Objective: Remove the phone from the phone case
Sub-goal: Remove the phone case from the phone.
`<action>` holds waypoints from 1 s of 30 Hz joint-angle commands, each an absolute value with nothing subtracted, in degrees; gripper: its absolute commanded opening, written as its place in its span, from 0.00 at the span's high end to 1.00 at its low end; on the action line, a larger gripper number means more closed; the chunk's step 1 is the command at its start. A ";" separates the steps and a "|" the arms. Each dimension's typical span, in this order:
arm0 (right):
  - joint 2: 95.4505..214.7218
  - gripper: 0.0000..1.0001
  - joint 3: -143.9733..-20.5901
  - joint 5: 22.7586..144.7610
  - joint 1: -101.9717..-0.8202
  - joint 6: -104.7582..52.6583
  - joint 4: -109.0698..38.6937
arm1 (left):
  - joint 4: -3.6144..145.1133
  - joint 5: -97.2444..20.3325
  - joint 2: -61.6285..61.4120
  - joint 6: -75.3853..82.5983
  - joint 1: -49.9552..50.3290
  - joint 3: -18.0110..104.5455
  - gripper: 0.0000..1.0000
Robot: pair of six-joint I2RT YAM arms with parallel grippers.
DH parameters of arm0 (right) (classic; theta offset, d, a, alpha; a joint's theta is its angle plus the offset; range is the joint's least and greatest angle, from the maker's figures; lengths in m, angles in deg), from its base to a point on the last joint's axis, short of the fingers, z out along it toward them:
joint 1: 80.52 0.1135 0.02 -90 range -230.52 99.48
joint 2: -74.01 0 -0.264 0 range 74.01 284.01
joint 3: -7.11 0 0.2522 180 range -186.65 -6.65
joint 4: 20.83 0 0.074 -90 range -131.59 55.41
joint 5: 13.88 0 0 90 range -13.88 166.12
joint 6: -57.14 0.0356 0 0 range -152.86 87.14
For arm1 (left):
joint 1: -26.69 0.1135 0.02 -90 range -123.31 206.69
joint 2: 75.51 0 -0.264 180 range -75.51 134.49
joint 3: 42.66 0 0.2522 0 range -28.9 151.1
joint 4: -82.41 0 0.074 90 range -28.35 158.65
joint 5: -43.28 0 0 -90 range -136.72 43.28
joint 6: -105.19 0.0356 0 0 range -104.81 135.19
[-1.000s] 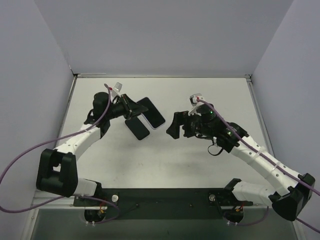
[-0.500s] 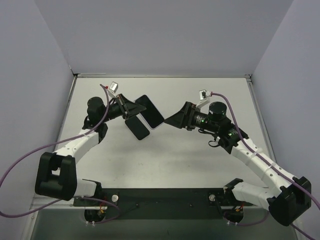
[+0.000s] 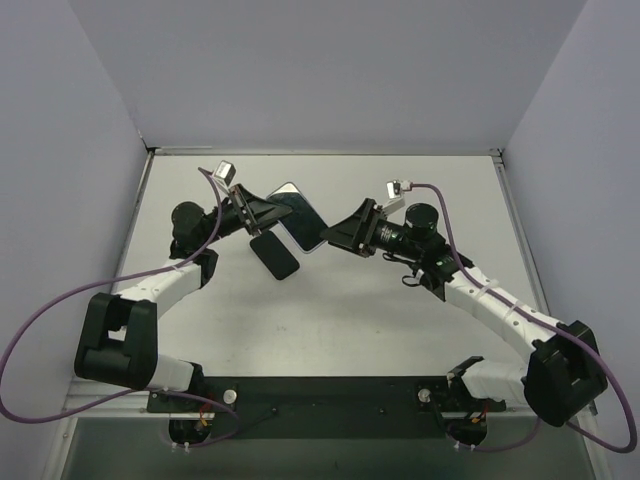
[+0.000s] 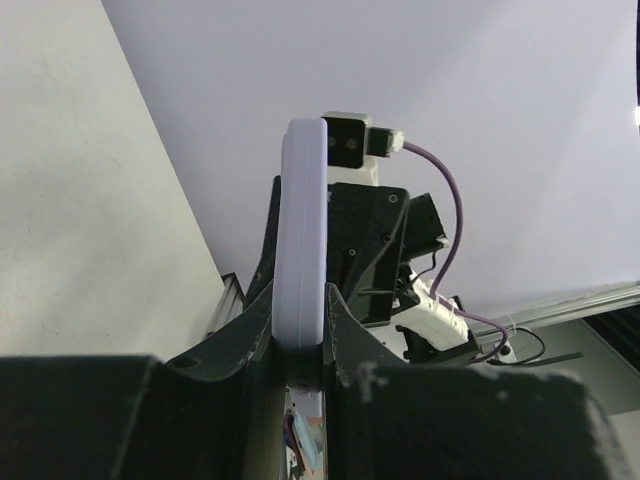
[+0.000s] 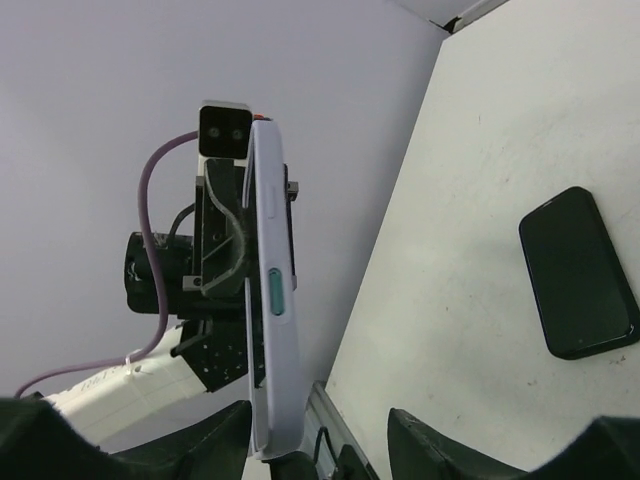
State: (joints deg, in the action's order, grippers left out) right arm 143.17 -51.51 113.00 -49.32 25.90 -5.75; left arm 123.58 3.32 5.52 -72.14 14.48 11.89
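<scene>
The left claw [image 4: 300, 345] is clamped on the phone case [image 3: 300, 222], held off the counter [image 3: 400, 330] near its far edge; the right claw [image 5: 318, 425] gapes around the case's end; a black slab [image 3: 275, 256] lies flat just beside.

We count two robot arms, the left arm [image 3: 160, 285] and the right arm [image 3: 490, 300], and two grippers, the left gripper [image 3: 262, 215] and the right gripper [image 3: 337, 234]. We count one pale phone case [image 5: 278, 340] and one black phone-shaped slab [image 3: 274, 256], left of the middle of the one worktop [image 3: 400, 330].
</scene>
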 commanded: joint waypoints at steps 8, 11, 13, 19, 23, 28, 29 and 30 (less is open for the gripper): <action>146.43 0.72 -49.36 113.91 -49.15 35.95 16.55 | 134.65 3.82 5.69 -76.57 14.91 11.53 1.00; 147.22 0.88 -49.98 114.35 -49.06 37.27 17.79 | 135.88 3.73 6.31 -77.36 14.82 11.53 1.00; 147.74 1.00 -49.98 114.61 -49.06 39.02 19.36 | 136.41 3.73 6.75 -77.89 14.91 11.53 1.00; 148.44 1.00 -48.05 113.92 -49.06 45.43 26.12 | 137.89 3.29 8.06 -78.41 15.17 12.05 1.00; 152.57 1.00 -45.15 110.32 -49.06 61.20 40.96 | 146.58 2.15 10.61 -82.80 15.17 12.84 1.00; 161.18 1.00 -46.72 103.37 -47.39 74.70 59.18 | 157.85 -0.22 14.22 -89.05 15.17 16.00 1.00; 161.63 1.00 -47.25 102.58 -46.87 75.32 59.36 | 158.03 -0.40 14.31 -89.05 15.26 16.45 1.00; 161.89 1.00 -48.12 102.14 -45.99 75.85 58.67 | 157.86 -0.57 14.22 -88.97 15.26 16.88 1.00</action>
